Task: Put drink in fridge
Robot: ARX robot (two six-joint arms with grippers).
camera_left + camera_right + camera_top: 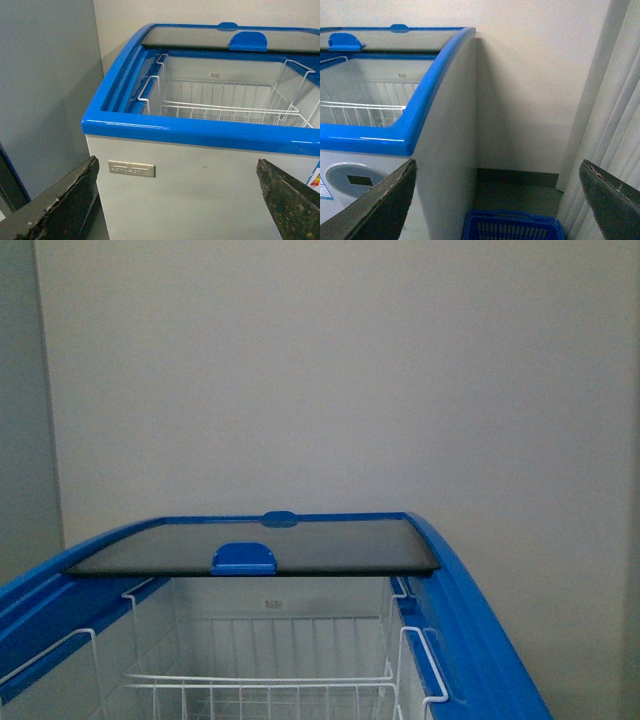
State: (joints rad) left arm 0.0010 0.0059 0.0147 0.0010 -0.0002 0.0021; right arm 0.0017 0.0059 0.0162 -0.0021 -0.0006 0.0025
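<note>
Fridge open, grippers empty

Fridge [480, 640]: white chest body, blue top rim, directly ahead against the wall. Glass lid [300, 545] slid to the far end, blue handle [243, 558] on its near edge. White wire basket [225, 107] hanging inside, nothing in it. Drink not visible in any view. Left gripper [175, 200] spread wide, holding nothing, facing fridge front. Right gripper [495, 200] likewise spread, empty, at fridge's right corner. Blue mesh basket [512, 226] on floor beside fridge, white curtain [610, 125] further right.
</note>
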